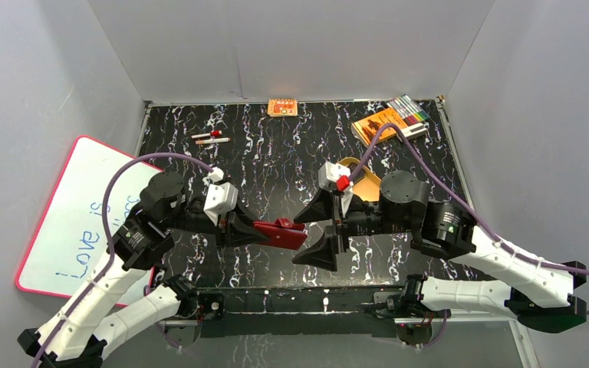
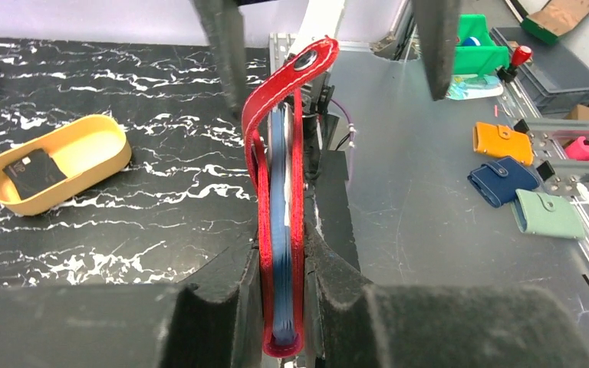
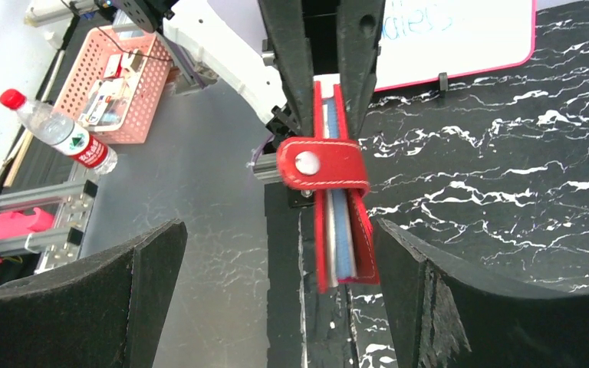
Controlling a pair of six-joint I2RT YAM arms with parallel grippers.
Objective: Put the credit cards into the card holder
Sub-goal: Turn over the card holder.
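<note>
Closest to the left wrist camera, the left gripper [image 2: 282, 314] is nearly closed on the red card holder [image 2: 280, 192], keeping it edge-up for loading; a dark credit card [image 2: 32, 172] waits in the tan tray [image 2: 77, 188]. Right wrist: the right gripper [image 3: 276, 299] stands wide open and empty either side of the holder's snap tab [image 3: 322, 163]. From above, the whiteboard [image 1: 61, 192] reads "Love is".

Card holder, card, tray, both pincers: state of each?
card holder: folded, clamped on edge, snap tab standing loose
left pincer: shut on card holder
right pincer: open, fingers either side of the card holder's free end, apart from it
card: dark, lying flat in tray
tray: upright on the table, holds that one card
</note>
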